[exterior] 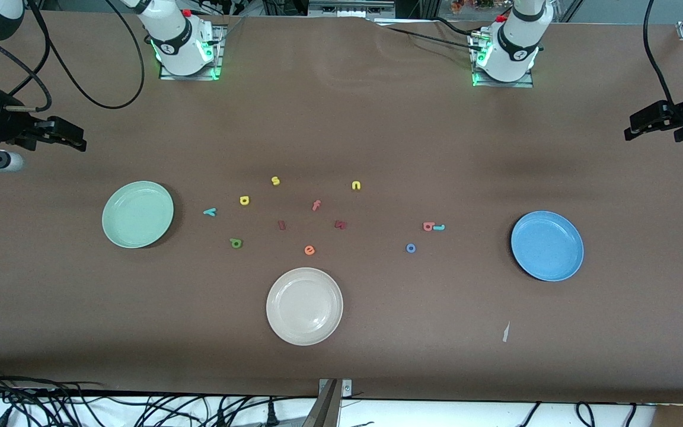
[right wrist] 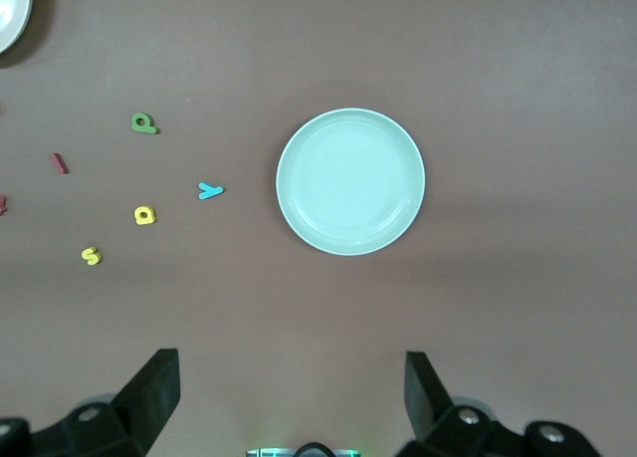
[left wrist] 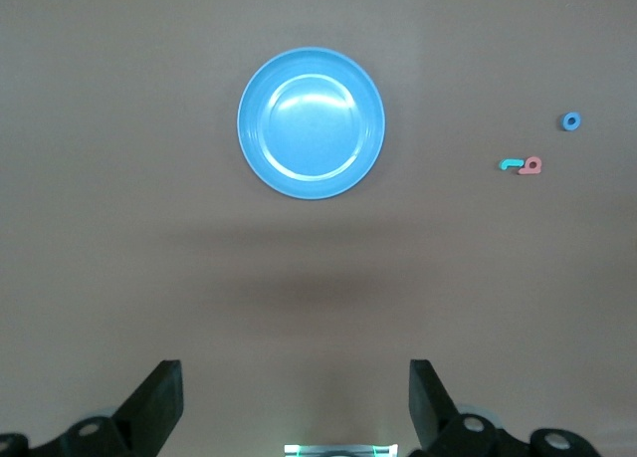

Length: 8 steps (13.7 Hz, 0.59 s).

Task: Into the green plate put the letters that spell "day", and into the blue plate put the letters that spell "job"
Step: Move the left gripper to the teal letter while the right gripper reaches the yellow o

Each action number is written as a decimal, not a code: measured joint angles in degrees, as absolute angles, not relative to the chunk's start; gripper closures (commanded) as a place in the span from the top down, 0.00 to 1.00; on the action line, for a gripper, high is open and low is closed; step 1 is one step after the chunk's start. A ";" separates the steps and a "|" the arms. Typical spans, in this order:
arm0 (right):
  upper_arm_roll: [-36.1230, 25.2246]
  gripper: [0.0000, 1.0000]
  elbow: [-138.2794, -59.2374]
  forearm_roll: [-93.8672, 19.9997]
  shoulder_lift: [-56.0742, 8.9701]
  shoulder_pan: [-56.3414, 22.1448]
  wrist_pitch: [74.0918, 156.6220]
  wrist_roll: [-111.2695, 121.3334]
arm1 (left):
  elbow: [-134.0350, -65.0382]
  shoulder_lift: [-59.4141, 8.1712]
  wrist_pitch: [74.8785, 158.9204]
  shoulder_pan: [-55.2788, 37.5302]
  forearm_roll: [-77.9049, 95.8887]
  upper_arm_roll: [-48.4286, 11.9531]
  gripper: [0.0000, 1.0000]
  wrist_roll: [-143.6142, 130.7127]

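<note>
The empty green plate (exterior: 137,214) (right wrist: 349,181) lies toward the right arm's end of the table. Beside it are a teal y (exterior: 210,212) (right wrist: 210,190), a yellow rounded letter (exterior: 244,200) (right wrist: 144,215) and a green rounded letter (exterior: 236,242) (right wrist: 144,123). The empty blue plate (exterior: 547,245) (left wrist: 311,121) lies toward the left arm's end. Near it are a salmon b (exterior: 428,226) (left wrist: 532,165) touching a teal j (exterior: 439,227) (left wrist: 510,163), and a blue o (exterior: 411,248) (left wrist: 571,120). My right gripper (exterior: 79,140) (right wrist: 291,392) and left gripper (exterior: 628,128) (left wrist: 296,397) hang open and empty over the table's ends.
A cream-white plate (exterior: 304,306) sits nearest the front camera, mid-table. Scattered in the middle are a yellow s (exterior: 275,181), a yellow n (exterior: 356,185), an orange f (exterior: 316,205), an orange e (exterior: 309,250) and two dark red letters (exterior: 281,225). A paper scrap (exterior: 506,332) lies nearer the camera.
</note>
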State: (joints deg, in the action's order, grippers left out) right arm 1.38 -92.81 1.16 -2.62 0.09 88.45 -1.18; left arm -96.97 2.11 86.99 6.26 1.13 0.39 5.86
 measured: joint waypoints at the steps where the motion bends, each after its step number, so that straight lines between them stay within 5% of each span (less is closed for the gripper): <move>1: 1.38 1.00 -92.81 1.16 -2.63 0.09 88.45 -1.18 | -97.54 1.91 87.00 6.43 1.13 0.46 1.00 5.86; 8: 1.39 1.00 -92.81 1.16 -2.63 0.09 88.45 -1.18 | -103.37 0.93 95.04 6.05 1.89 -0.93 1.00 5.81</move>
State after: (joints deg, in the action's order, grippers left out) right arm 1.39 -92.81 1.16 -2.63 0.09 88.45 -1.18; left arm -103.37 0.93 95.04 6.05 1.89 -0.93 5.81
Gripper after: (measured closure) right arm 0.000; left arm 0.000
